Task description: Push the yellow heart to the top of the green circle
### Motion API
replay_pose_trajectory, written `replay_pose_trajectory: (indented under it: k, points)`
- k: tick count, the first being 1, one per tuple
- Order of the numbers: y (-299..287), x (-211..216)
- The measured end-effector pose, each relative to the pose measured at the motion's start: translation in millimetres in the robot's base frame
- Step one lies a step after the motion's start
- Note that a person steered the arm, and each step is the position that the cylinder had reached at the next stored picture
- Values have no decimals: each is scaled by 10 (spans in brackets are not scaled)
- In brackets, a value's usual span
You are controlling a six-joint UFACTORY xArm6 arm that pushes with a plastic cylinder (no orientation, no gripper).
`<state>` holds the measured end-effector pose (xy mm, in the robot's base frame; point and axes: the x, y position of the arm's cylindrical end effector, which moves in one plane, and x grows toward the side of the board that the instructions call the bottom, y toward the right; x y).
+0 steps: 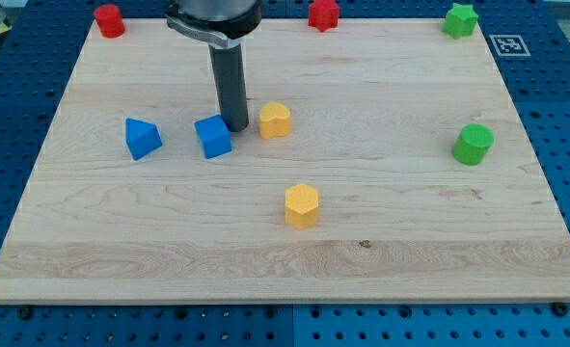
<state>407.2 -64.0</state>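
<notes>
The yellow heart [275, 120] lies on the wooden board [285, 260] a little left of the middle, in the upper half. The green circle [473, 144] stands far to the view's right, slightly lower. My tip [237, 128] touches the board just left of the yellow heart, between it and a blue cube [212, 136], close to both. The dark rod rises from there to the view's top.
A blue triangular block [142, 138] lies left of the blue cube. A yellow hexagon [302, 205] lies below the middle. A red cylinder [109, 20], a red star [323, 13] and a green star [460, 19] sit along the top edge.
</notes>
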Motion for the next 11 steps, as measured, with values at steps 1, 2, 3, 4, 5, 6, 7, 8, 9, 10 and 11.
replay_pose_trajectory:
  k: [1, 2, 3, 4, 5, 6, 7, 8, 9, 10, 11]
  points:
    - [179, 0]
    - [473, 0]
    - [756, 0]
    - [1075, 0]
    - [1338, -34]
    - [1618, -46]
    - [1900, -46]
    - [2132, -46]
    - [2292, -46]
    - [2445, -46]
    - [2576, -46]
